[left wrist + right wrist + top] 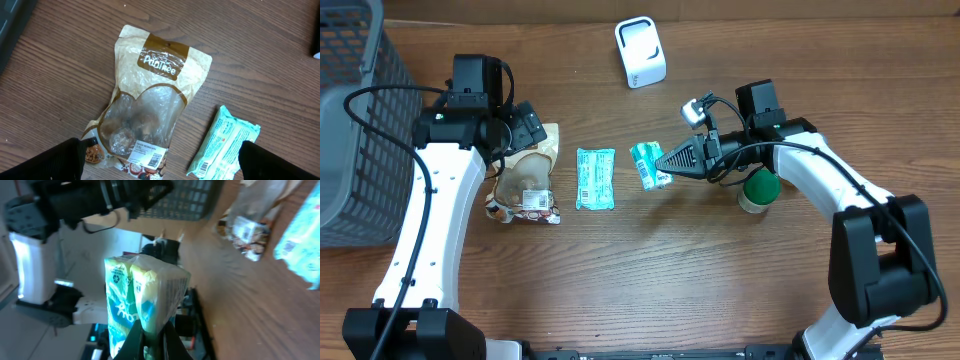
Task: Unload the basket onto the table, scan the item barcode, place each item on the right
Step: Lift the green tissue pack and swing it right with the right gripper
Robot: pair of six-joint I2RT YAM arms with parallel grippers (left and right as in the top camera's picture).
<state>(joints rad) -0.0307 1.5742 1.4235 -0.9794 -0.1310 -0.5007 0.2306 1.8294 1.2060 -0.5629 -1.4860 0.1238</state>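
Green tissue pack [649, 166] sits pinched in the right gripper [665, 160] while the left gripper [528, 127] hangs spread wide.

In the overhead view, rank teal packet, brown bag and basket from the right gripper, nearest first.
1. Teal packet, table middle, beside the right gripper.
2. Brown bag, beyond the packet.
3. Basket, far table edge.

The left arm [425, 215] was extended up the left side of the overhead frame, with the wrist bent toward the centre. The left gripper [528, 128] was pointed downward, its fingers [55, 160] spread wide. The right arm [825, 180] was extended in from the right edge, and the right gripper [672, 160] was pinched tight on a green packet [648, 165], jaws aimed left.
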